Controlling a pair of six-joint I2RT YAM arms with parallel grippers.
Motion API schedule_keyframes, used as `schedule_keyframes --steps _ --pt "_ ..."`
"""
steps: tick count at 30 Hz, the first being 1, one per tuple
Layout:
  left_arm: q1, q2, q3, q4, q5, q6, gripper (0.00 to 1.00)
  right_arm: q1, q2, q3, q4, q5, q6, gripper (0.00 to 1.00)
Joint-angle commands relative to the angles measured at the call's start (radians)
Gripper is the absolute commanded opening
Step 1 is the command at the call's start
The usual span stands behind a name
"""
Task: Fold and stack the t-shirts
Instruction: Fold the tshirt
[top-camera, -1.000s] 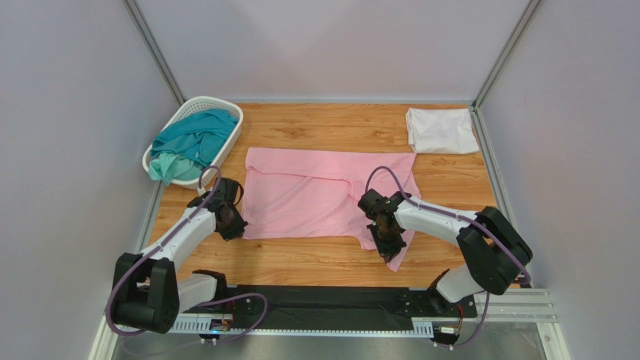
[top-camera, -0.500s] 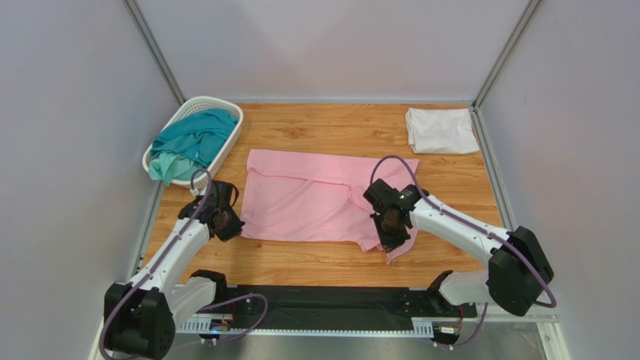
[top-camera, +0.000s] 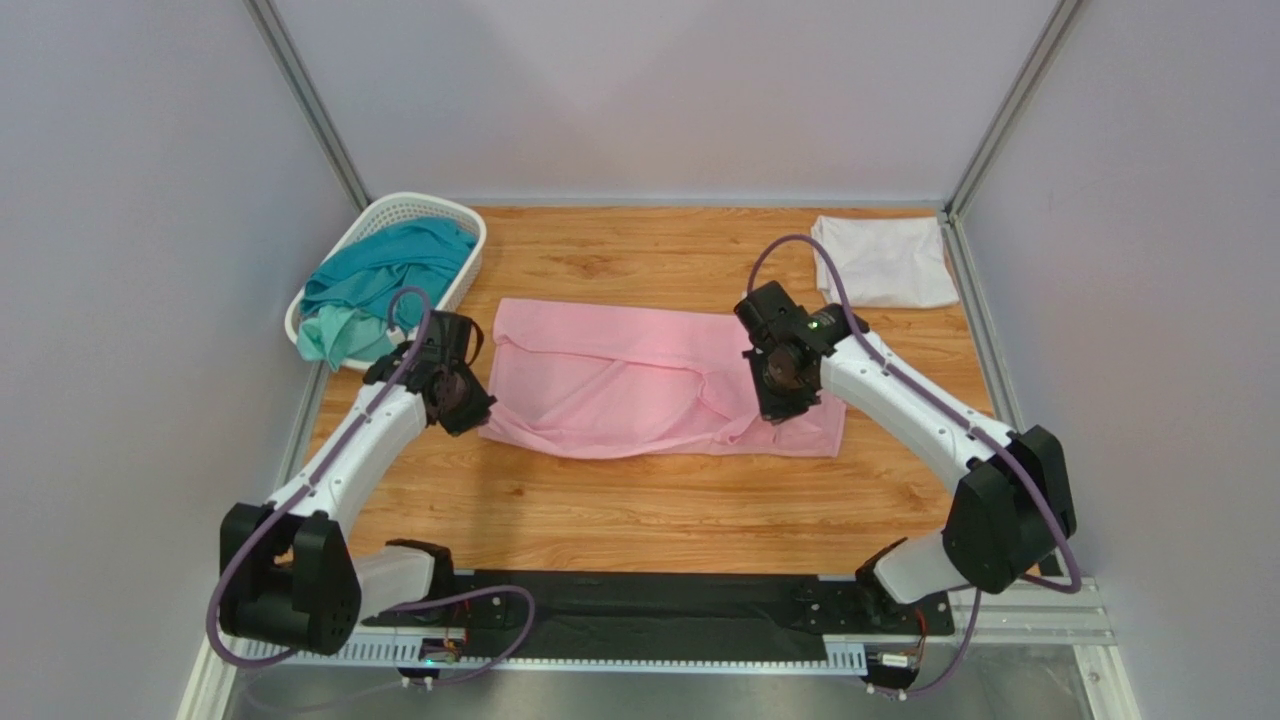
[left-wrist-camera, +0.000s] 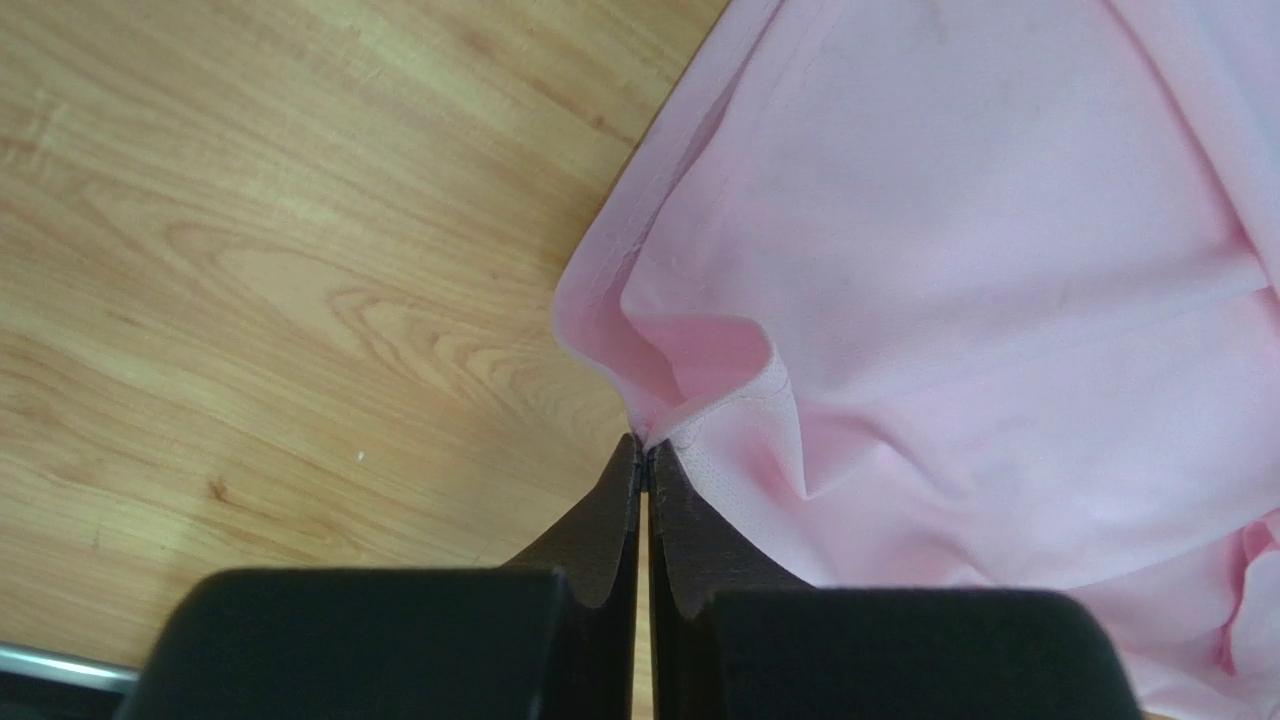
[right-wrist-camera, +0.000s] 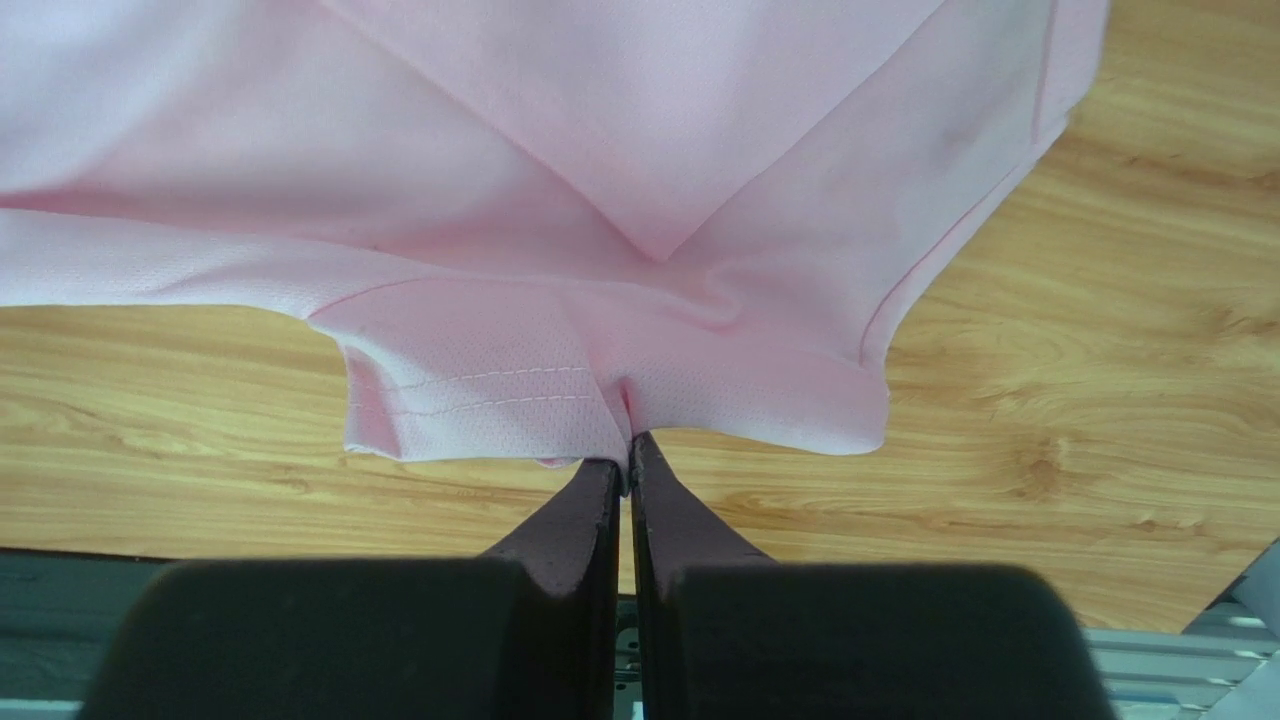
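Note:
The light pink t-shirt (top-camera: 631, 393) lies in the middle of the table, its near edge being lifted toward the back. My left gripper (top-camera: 457, 408) is shut on its left edge (left-wrist-camera: 661, 405). My right gripper (top-camera: 784, 402) is shut on its hem at the right (right-wrist-camera: 601, 398). A folded white t-shirt (top-camera: 884, 261) lies at the back right corner. A teal t-shirt (top-camera: 383, 282) is bunched in the basket. The orange t-shirt is out of view.
The white lattice basket (top-camera: 371, 219) stands at the back left. Metal frame rails run along the table's sides, and a black strip (top-camera: 661, 608) lies along the near edge by the arm bases.
Both grippers have carried the pink t-shirt's near edge away from the arms toward the back. The shirt now looks narrower front to back. The right gripper moved farthest.

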Motion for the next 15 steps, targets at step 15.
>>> schedule_keyframes --steps 15 --pt "0.025 0.283 0.283 0.058 -0.033 0.041 0.0 -0.153 0.219 0.291 0.026 0.088 -0.159 0.0"
